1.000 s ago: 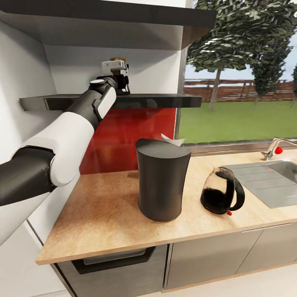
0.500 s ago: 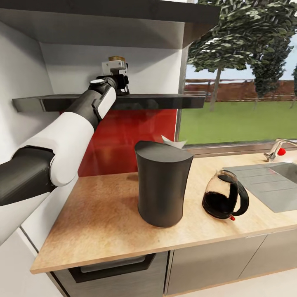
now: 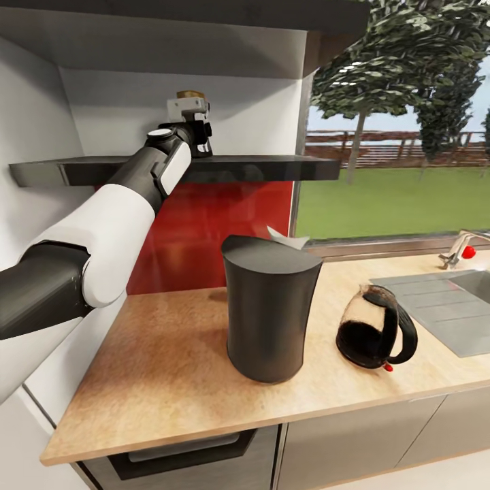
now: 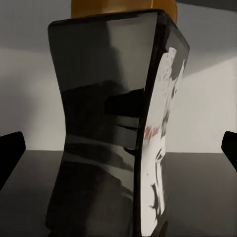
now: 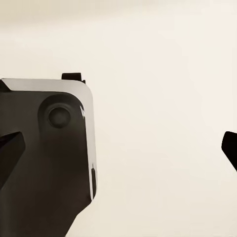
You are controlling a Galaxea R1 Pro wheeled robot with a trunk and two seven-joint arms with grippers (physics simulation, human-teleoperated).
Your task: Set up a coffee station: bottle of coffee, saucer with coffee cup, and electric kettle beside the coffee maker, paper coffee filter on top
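Note:
The bottle of coffee [image 4: 103, 138], a dark jar with a brown lid [image 3: 190, 94], stands on the black kitchen shelf [image 3: 272, 167]. My left gripper [image 4: 118, 148] is open around it, with a gap between the jar and each fingertip [image 4: 10, 153]. In the head view the left gripper [image 3: 197, 133] hides most of the jar. On the kitchen countertop [image 3: 170, 367] stands the dark-grey coffee maker [image 3: 269, 306], and the white paper coffee filter [image 3: 287, 239] peeks up behind its top. The glass electric kettle [image 3: 374, 330] sits to its right. My right gripper [image 5: 118, 148] is open with nothing between its fingers.
A grey sink [image 3: 449, 303] with a faucet [image 3: 459, 248] lies at the counter's right end. A thicker upper board [image 3: 204, 17] hangs above the shelf. A red backsplash [image 3: 218, 224] and a window back the counter. The right wrist view holds a dark rounded block [image 5: 49, 148] on a pale surface.
The whole head view has shifted a little, so the camera moved. My left gripper stays at the jar on the shelf, and nothing on the counter has moved.

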